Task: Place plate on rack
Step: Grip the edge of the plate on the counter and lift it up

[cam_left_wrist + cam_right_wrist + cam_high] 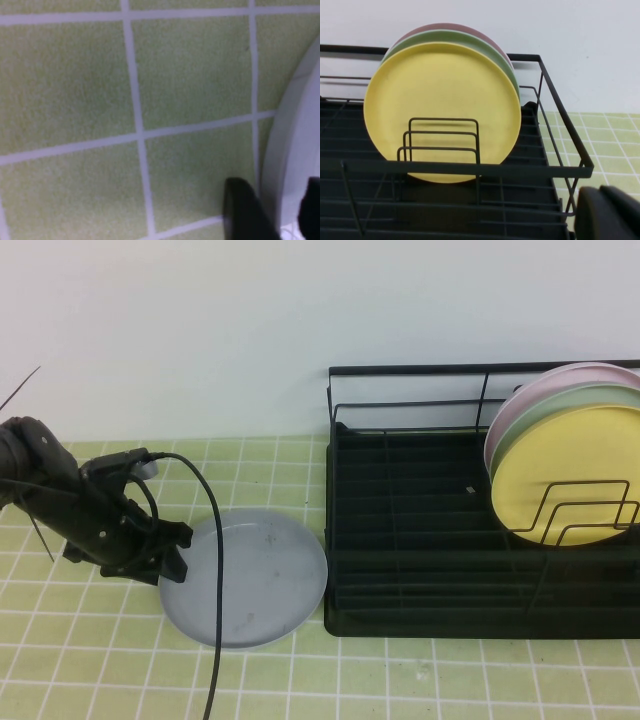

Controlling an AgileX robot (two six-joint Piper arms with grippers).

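Observation:
A pale grey plate point(250, 575) lies flat on the green tiled table, just left of the black wire rack point(420, 540). My left gripper point(180, 560) sits low at the plate's left rim. In the left wrist view its two dark fingers point(245, 210) stand on either side of the plate's rim point(290, 150), the gripper point(277, 210) open with the rim between them. My right gripper point(610, 215) is shut on nothing beside the rack's right end point(560, 167); it does not show in the high view.
Three plates stand upright at the rack's right end: yellow point(560, 480) in front, then green point(560, 400) and pink point(590, 370) behind. A black cable point(215, 620) trails from the left arm over the plate's left part. A white wall stands behind.

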